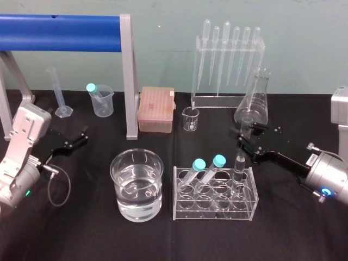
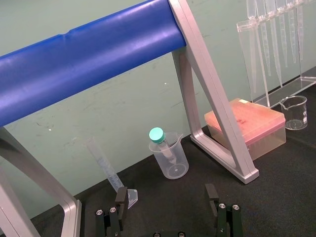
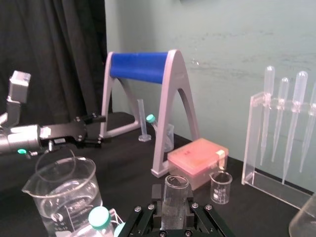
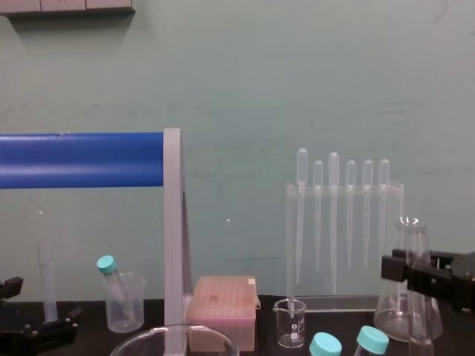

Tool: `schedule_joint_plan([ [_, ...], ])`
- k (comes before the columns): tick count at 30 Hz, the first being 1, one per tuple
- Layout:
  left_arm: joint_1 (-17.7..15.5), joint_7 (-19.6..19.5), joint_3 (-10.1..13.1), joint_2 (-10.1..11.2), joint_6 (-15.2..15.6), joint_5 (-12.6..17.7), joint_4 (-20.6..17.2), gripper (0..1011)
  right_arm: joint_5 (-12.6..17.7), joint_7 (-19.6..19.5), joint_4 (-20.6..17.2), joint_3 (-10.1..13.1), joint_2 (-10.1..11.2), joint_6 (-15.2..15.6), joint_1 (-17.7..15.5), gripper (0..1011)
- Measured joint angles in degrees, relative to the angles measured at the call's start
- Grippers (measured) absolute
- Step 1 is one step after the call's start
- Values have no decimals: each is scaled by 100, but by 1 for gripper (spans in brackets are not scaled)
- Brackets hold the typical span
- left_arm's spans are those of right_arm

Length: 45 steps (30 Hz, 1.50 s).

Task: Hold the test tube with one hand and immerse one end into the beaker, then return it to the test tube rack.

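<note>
The clear test tube [image 1: 240, 168] stands upright in the right end of the clear test tube rack [image 1: 215, 209]. My right gripper [image 1: 244, 136] reaches in from the right at the tube's upper part. In the right wrist view both fingers press the tube [image 3: 175, 195], so the gripper [image 3: 174, 211] is shut on it. The wide glass beaker [image 1: 137, 185], partly filled with water, sits left of the rack on the black table. My left gripper [image 1: 76, 138] rests at the far left, and its fingers [image 2: 121, 197] stand open with nothing between them.
Two teal-capped tubes [image 1: 209, 166] lean in the rack's left holes. Behind the rack are a small glass beaker [image 1: 191, 118], a conical flask [image 1: 254, 103], a pipette stand [image 1: 228, 60] and a pink box [image 1: 156, 109]. A blue roller frame [image 1: 65, 26] and a plastic beaker [image 1: 101, 100] stand back left.
</note>
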Motion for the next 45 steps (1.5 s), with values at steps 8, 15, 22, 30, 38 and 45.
schedule_joint_plan([
  [8,0,0,0,0,0,0,0,1000,206,85,-98,83,31,-150,-20,247],
  [15,0,0,0,0,0,0,0,1000,269,83,-196,191,56,-353,-31,247],
  [22,0,0,0,0,0,0,0,1000,341,104,-216,316,6,-606,1,247],
  [30,0,0,0,0,0,0,0,1000,299,95,21,382,-233,-900,236,247],
  [38,0,0,0,0,0,0,0,1000,86,38,323,295,-405,-928,464,247],
  [45,0,0,0,0,0,0,0,1000,-70,-26,412,260,-455,-923,515,247],
])
